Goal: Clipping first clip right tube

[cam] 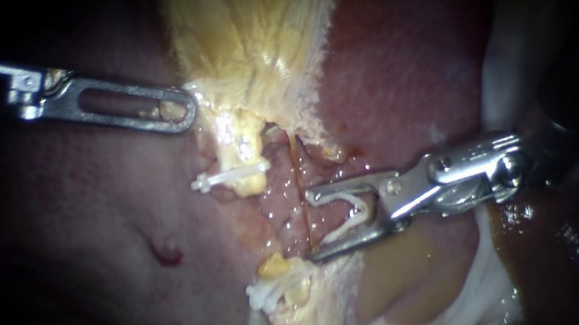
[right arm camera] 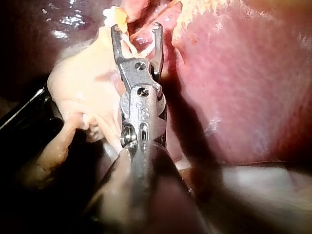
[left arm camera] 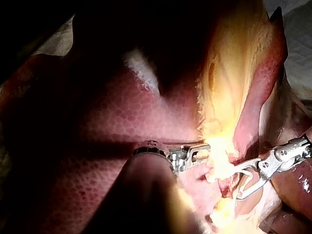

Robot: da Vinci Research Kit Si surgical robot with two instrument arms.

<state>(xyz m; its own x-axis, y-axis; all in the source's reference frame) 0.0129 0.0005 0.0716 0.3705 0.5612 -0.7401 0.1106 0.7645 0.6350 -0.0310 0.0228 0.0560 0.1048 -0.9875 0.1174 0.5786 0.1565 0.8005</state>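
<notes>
Right tube (cam: 300, 183) stands at the tips of the right instrument (cam: 311, 225), whose spread jaws hold a clip (cam: 359, 209). At ten o'clock, the left instrument (cam: 182, 109) clamps the gallbladder (cam: 251, 40).

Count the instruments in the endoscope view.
2. The left instrument reaches the yellow tissue at upper left; the right instrument holds a white clip at right.

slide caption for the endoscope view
Right instrument holds a white clip at the thin tube; left instrument sits by the gallbladder, a placed clip crossing the pale tube.
</notes>
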